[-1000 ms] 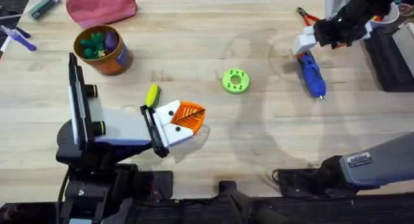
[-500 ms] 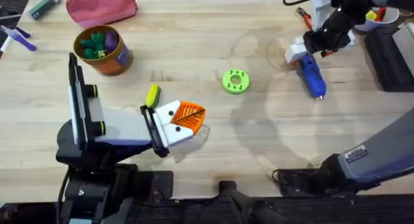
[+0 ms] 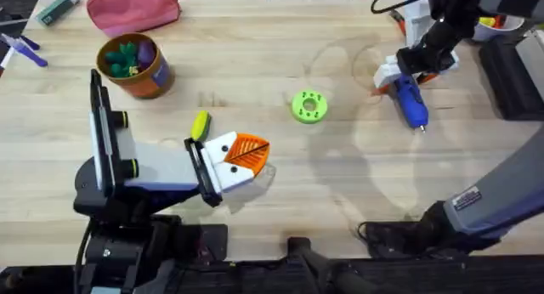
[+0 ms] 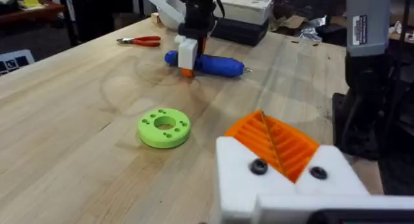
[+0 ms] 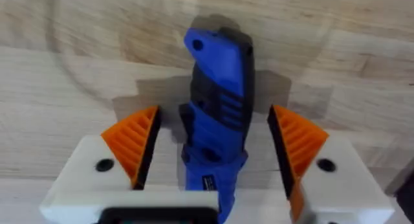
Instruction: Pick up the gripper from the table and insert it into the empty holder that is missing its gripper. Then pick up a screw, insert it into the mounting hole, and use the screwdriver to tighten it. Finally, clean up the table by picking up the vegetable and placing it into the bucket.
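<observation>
The blue screwdriver (image 3: pixel 410 100) lies on the table at the right, its metal tip toward the front. My right gripper (image 3: pixel 405 71) is lowered over its rear half and stands open. Its orange pads (image 5: pixel 136 141) flank the blue body (image 5: pixel 217 107) with a gap on each side. My left gripper (image 3: pixel 248 155) rests low at centre-left, shut, its orange pads pressed together (image 4: pixel 278 143). The yellow-green vegetable (image 3: pixel 200 124) lies just behind it. The orange-brown bucket (image 3: pixel 136 66) stands at the back left with toys inside. The loose gripper, the empty holder and the screw are out of view.
A round green disc with holes (image 3: pixel 308 106) sits mid-table. A pink pouch (image 3: pixel 132 9) lies at the back left, with pens at the far left edge. Red-handled pliers (image 4: pixel 139 41) and a white bowl (image 3: pixel 501 22) are at the back right, beside a dark box at the right edge.
My right gripper has come from the back right, leftward and down, and now straddles the screwdriver. The left arm and the other objects have not moved.
</observation>
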